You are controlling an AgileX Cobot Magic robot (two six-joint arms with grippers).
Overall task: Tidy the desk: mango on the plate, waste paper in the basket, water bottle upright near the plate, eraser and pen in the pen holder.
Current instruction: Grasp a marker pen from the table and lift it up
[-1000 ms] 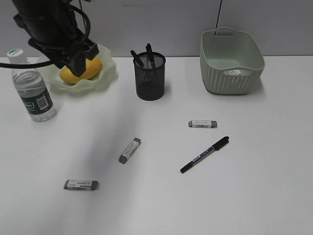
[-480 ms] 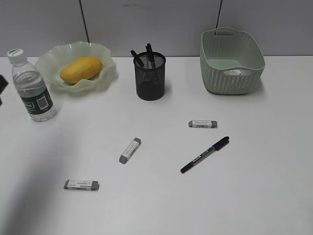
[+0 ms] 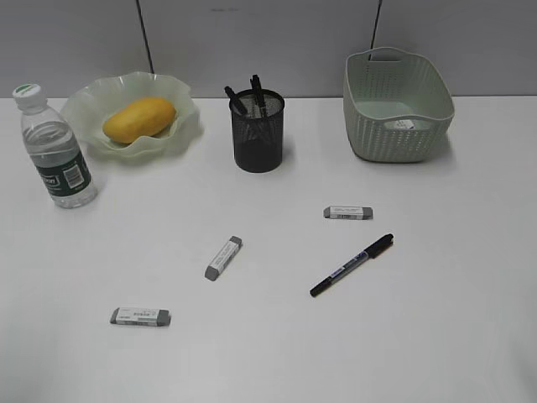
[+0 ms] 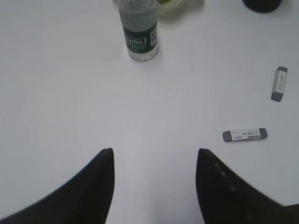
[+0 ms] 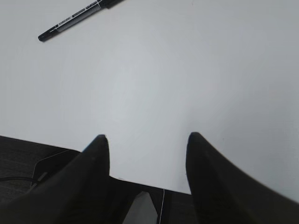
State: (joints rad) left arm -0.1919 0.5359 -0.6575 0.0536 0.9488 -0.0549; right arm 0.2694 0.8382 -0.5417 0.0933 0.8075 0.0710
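The mango [image 3: 139,118] lies on the wavy-rimmed plate [image 3: 185,126]. The water bottle [image 3: 55,148] stands upright left of the plate; it also shows in the left wrist view [image 4: 138,29]. The waste paper [image 3: 404,124] lies in the basket [image 3: 396,138]. The pen holder [image 3: 257,132] holds several pens. Three grey erasers [image 3: 223,258] [image 3: 140,316] [image 3: 348,212] and a black pen [image 3: 351,264] lie on the desk [image 3: 268,353]. My left gripper [image 4: 154,151] is open and empty above the desk. My right gripper [image 5: 146,137] is open and empty near the desk's front edge.
A grey partition wall stands behind the desk. In the left wrist view two erasers [image 4: 245,135] [image 4: 279,84] lie to the right. In the right wrist view the pen [image 5: 79,16] lies at the top left and the dark desk edge [image 5: 28,158] runs below.
My left arm, which hung over the plate and mango one second ago, has drawn back to the left and out of the exterior view. The objects have not moved.
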